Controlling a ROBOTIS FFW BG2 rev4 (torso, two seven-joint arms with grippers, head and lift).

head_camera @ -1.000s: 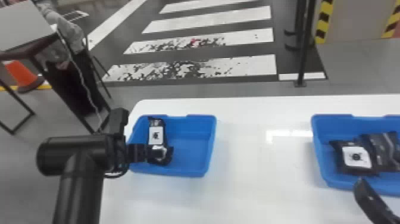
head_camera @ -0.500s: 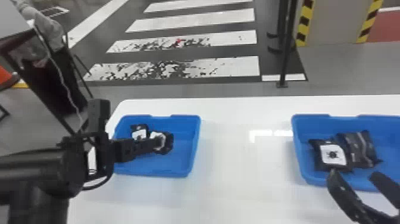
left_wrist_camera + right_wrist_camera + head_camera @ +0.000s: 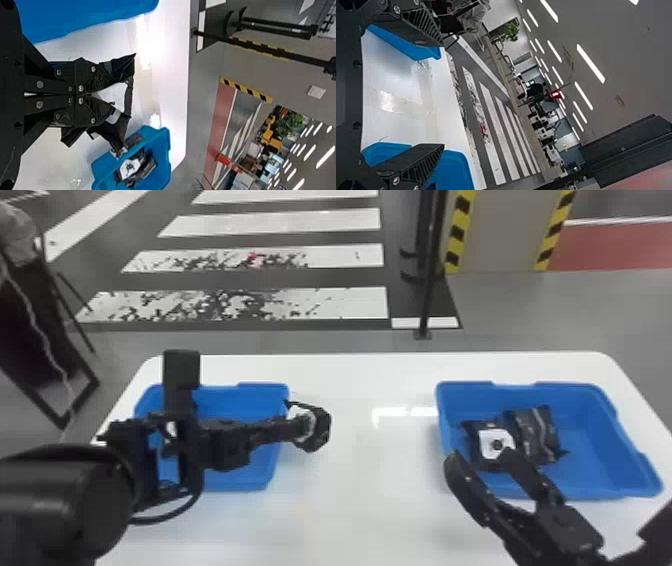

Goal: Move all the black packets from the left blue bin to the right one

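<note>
One blk pkt (image 3: pixel 321 431) in L tool (image 3: pixel 299 427)

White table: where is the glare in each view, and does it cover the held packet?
Head view, bright reflections on the white table beside the right bin; left wrist view, strong glare clear of the held packet; right wrist view, a bright patch between the bins.

The left bin (image 3: pixel 250 481) and right bin (image 3: pixel 590 460) are solid blue; the tabletop (image 3: pixel 350 500) is glossy white. The labelled packet (image 3: pixel 477 455) is black with a white label (image 3: pixel 496 442) bearing a dark central mark, and the streaked packet (image 3: pixel 535 435) is black with pale lines. The floor (image 3: pixel 515 310) is grey, marked with white bars (image 3: pixel 275 222), and the edge strips (image 3: pixel 456 232) carry diagonal yellow-and-black bands.
</note>
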